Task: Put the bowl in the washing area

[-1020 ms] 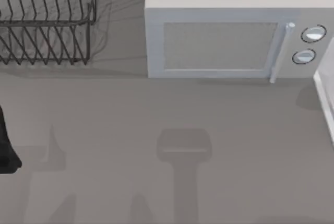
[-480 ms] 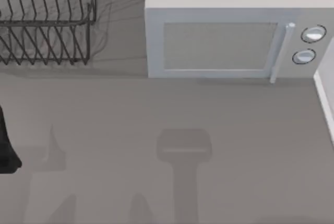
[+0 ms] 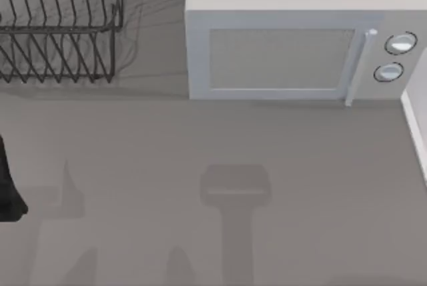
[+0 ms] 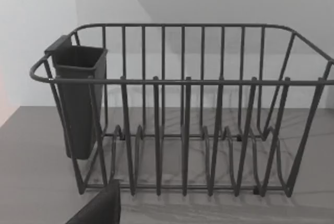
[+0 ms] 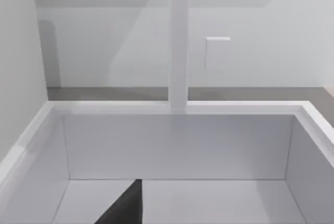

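Checking tool state, nearest items first: what does each gripper have hold of? (Inspector)

Left gripper [image 4: 99, 209]: a dark edge of it sits at the near margin of the left wrist view. Open or closed: cannot tell. Nothing is seen held. Right gripper [image 5: 125, 205]: same condition, with a dark edge low in the right wrist view. Open or closed: cannot tell. (Operator)

What lies beyond each? (Inspector)

Ahead of the left gripper stands the dish rack [image 4: 182, 130], with a cutlery holder [image 4: 78, 98] hung on one end. Ahead of and below the right gripper is the white sink [image 5: 177, 107], and the faucet [image 5: 178, 41] rises from its far rim. (Operator)

State the location of the bowl. (Inspector)

Cannot tell. The top view gives the table [image 3: 200, 139], the rack at far left, the microwave [image 3: 280, 53] at far centre with its door closed, and the sink's edge at the right margin. The bowl may be inside something or beyond the frame. (Operator)

Which relation governs the coming move? (Inspector)

Judgement: the sink is the washing area. It lies at the table's right, and the right arm looks straight down into it, so the right arm is the nearer one for a placement there. The left arm [image 3: 8, 186] is at the left edge, well apart from the sink. The bowl's bearing from either tool is not settled. (Operator)
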`<state>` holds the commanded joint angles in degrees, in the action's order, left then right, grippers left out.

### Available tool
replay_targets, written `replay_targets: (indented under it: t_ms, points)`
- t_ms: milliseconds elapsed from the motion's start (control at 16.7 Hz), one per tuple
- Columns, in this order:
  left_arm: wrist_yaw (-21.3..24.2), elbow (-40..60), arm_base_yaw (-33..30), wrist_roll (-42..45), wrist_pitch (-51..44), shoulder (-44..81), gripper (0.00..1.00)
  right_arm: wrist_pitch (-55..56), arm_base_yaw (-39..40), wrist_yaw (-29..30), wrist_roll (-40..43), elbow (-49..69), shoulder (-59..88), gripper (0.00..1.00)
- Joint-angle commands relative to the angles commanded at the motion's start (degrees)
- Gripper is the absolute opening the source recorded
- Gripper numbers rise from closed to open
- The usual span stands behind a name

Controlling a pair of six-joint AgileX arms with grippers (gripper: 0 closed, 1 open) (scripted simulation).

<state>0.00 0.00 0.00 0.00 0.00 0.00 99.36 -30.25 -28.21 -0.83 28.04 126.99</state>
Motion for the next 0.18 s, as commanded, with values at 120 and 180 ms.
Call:
replay_targets:
  t_ms: [120,180]
  points:
    - [0.0,0.0,0.0,0.0,0.0,0.0,1.00,0.0,0.0,0.0,0.0,0.0,0.0,1.00]
    - [0.0,0.0,0.0,0.0,0.0,0.0,1.00,0.0,0.0,0.0,0.0,0.0,0.0,1.00]
